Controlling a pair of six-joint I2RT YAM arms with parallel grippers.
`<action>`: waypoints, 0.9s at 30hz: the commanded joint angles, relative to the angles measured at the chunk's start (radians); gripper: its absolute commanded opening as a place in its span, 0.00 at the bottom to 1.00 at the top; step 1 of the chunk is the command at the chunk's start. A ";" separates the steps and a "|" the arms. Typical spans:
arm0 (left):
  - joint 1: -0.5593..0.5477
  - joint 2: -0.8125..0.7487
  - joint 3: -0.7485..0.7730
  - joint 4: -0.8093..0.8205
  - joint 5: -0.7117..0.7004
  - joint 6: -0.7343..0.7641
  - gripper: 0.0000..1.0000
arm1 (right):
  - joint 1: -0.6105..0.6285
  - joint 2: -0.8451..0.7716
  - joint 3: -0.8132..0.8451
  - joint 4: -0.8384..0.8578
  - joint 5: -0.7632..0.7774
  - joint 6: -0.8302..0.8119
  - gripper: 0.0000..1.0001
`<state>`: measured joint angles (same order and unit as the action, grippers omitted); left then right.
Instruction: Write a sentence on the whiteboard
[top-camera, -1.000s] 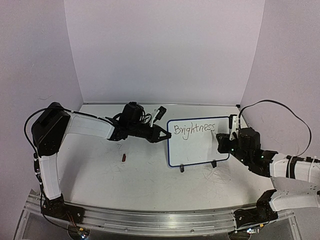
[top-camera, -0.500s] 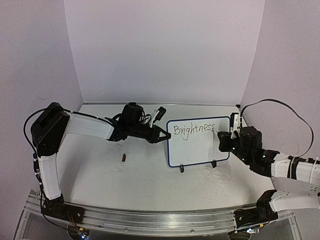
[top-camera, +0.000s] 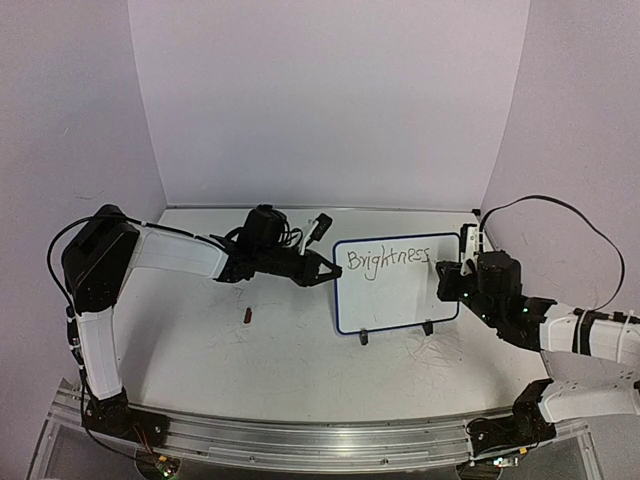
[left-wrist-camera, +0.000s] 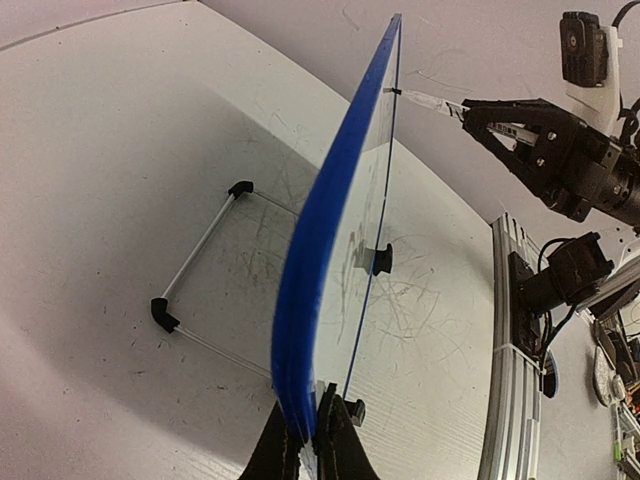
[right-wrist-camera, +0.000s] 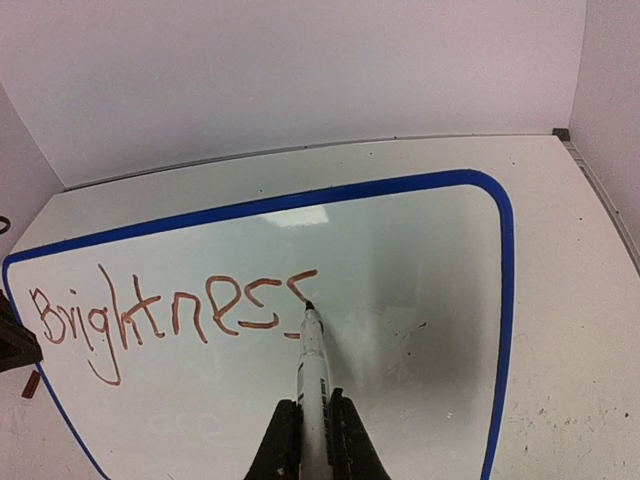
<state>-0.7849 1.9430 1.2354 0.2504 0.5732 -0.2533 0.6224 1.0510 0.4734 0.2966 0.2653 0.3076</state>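
Observation:
The whiteboard (top-camera: 395, 295) stands upright on two black feet at centre right, blue-framed. The sentence (top-camera: 388, 259) reads "Brightness" along its top; in the right wrist view the letters (right-wrist-camera: 150, 315) look reddish brown, with the last s being drawn. My left gripper (top-camera: 326, 272) is shut on the board's left edge; the left wrist view shows its jaws clamping the blue frame (left-wrist-camera: 310, 260). My right gripper (top-camera: 447, 277) is shut on a white marker (right-wrist-camera: 313, 365), whose tip touches the board at the last s.
A small dark red marker cap (top-camera: 248, 316) lies on the table left of the board. The board's wire stand (left-wrist-camera: 195, 260) rests behind it. Grey scribbles mark the tabletop (top-camera: 430, 350) near the feet. Walls close in at back and sides.

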 joint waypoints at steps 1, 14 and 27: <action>-0.004 -0.003 -0.011 -0.103 -0.091 0.046 0.00 | -0.005 0.015 0.043 0.039 0.016 -0.012 0.00; -0.004 -0.005 -0.013 -0.103 -0.093 0.047 0.00 | -0.004 -0.026 0.013 -0.031 0.037 0.007 0.00; -0.004 -0.007 -0.017 -0.103 -0.097 0.045 0.00 | -0.004 -0.050 0.001 -0.046 -0.016 0.037 0.00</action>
<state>-0.7849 1.9430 1.2354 0.2504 0.5728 -0.2531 0.6224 1.0322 0.4767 0.2590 0.2609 0.3277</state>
